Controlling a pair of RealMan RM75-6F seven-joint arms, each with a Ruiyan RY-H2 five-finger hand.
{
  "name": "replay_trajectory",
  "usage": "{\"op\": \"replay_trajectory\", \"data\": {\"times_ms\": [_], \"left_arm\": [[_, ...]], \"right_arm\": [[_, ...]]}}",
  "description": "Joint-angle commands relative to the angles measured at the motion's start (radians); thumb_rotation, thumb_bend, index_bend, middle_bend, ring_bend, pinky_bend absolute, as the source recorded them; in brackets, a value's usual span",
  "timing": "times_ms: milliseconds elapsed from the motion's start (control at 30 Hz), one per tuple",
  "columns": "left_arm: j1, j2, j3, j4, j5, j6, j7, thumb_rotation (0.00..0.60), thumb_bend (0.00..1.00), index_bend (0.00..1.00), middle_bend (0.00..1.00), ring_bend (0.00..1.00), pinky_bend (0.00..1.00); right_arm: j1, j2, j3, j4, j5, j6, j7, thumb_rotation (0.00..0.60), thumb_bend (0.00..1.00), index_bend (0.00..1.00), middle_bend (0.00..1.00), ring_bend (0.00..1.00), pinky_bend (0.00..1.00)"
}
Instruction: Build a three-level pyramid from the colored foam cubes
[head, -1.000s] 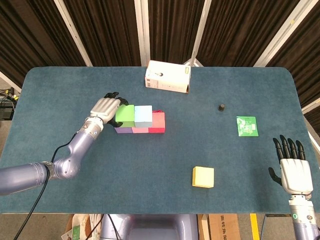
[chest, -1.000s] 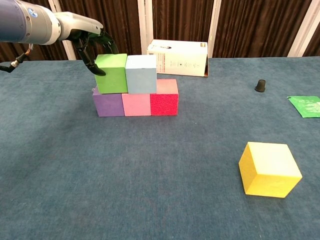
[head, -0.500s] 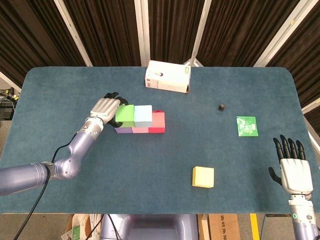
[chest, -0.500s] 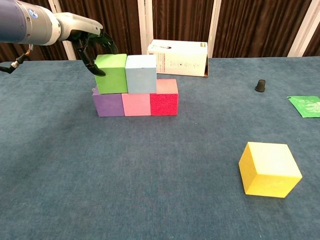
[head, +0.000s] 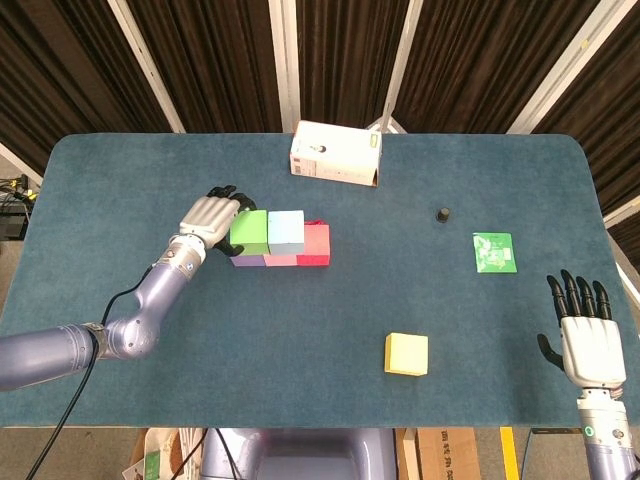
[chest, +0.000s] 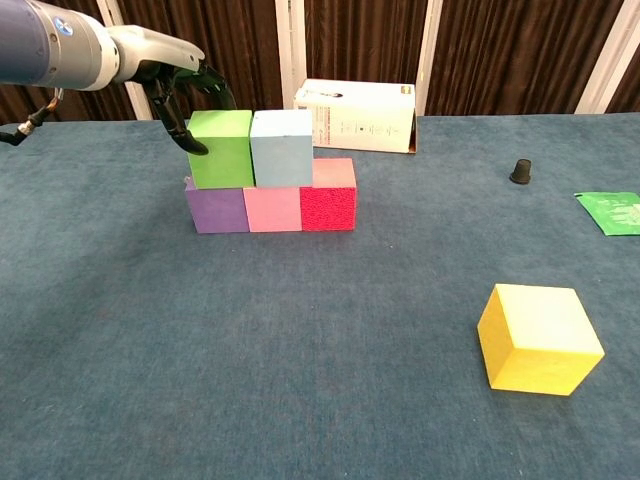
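Observation:
A bottom row of purple (chest: 216, 208), pink (chest: 273, 208) and red (chest: 328, 195) cubes stands left of the table's middle. On it sit a green cube (chest: 221, 148) over the purple one and a light blue cube (chest: 281, 148) pressed against its right side. My left hand (chest: 180, 85) curls over the green cube's left and back sides, fingers on it. In the head view the left hand (head: 212, 216) lies left of the green cube (head: 249, 231). A yellow cube (head: 407, 354) sits alone at the front right. My right hand (head: 588, 335) is open, fingers spread, at the table's front right edge.
A white carton (head: 336, 154) lies on its side behind the stack. A small black knob (head: 441, 214) and a green packet (head: 494, 251) sit on the right half of the blue-carpeted table (head: 150, 380).
The green cube has settled from a slight tilt to sitting squarer on the purple cube. My left hand has barely shifted; the right hand has not moved.

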Motion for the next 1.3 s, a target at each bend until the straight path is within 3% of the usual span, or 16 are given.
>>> {"op": "replay_trajectory", "data": {"times_ms": [33, 900, 1300], "left_arm": [[0.001, 0.002, 0.000, 0.000, 0.003, -0.003, -0.001, 0.600, 0.32, 0.23, 0.14, 0.00, 0.00], [0.006, 0.006, 0.003, -0.003, 0.018, -0.009, -0.017, 0.600, 0.32, 0.20, 0.11, 0.00, 0.00], [0.041, 0.101, -0.009, -0.103, 0.028, 0.043, -0.040, 0.600, 0.32, 0.11, 0.03, 0.00, 0.00]], "right_arm": [[0.000, 0.000, 0.000, -0.001, 0.001, 0.000, -0.001, 0.600, 0.32, 0.05, 0.01, 0.00, 0.00], [-0.002, -0.004, 0.006, -0.005, 0.015, 0.007, -0.010, 0.600, 0.32, 0.05, 0.01, 0.00, 0.00], [-0.004, 0.003, 0.005, -0.014, 0.020, 0.002, 0.001, 0.600, 0.32, 0.05, 0.01, 0.00, 0.00]]}}
